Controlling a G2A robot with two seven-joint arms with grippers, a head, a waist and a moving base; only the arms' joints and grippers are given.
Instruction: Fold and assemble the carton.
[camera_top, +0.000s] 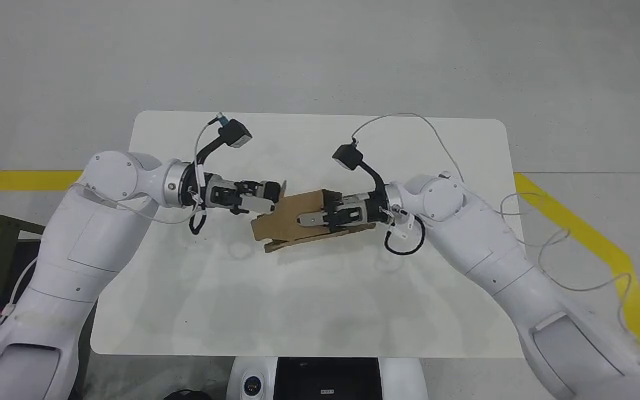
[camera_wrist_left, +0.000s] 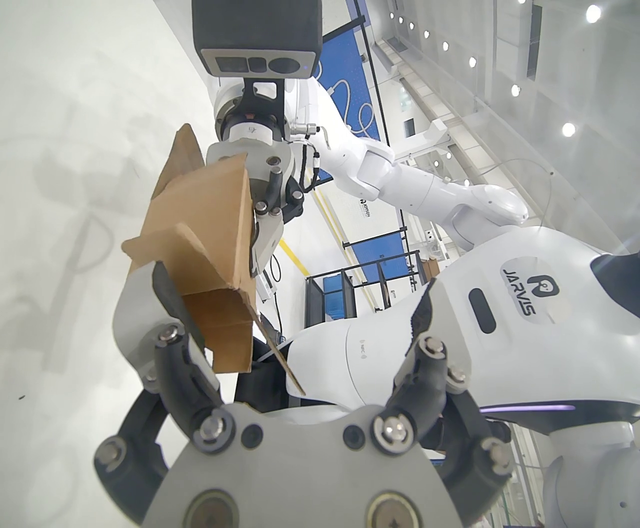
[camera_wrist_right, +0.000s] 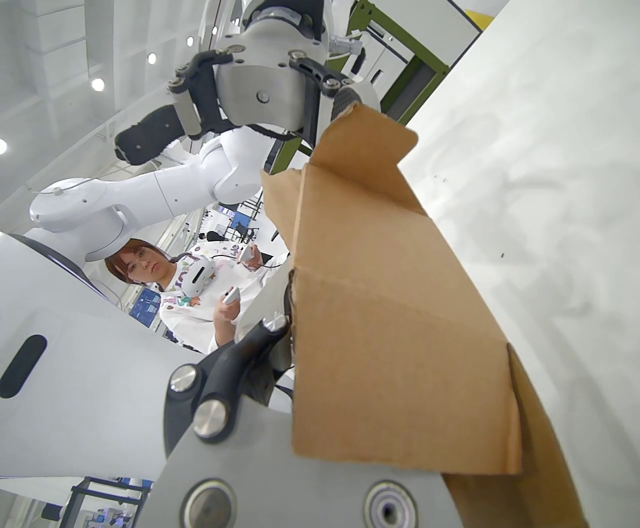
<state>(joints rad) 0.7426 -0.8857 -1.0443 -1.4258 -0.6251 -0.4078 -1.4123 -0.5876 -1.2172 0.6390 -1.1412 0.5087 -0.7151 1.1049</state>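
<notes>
The carton (camera_top: 295, 222) is half-folded at the middle of the table (camera_top: 330, 310); my right gripper (camera_top: 322, 216) is at its three o'clock, clamped on one wall; my left gripper (camera_top: 274, 190) is at its ten o'clock, spread wide, one finger (camera_wrist_left: 150, 295) touching an end flap.

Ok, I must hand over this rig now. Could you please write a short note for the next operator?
Right gripper: shut on one panel of the brown cardboard carton, holding it above the white table.
Left gripper: open, one finger against the carton's end.
Done: carton is off the table and partly opened.
Left: fold the flaps in and close the ends.
</notes>
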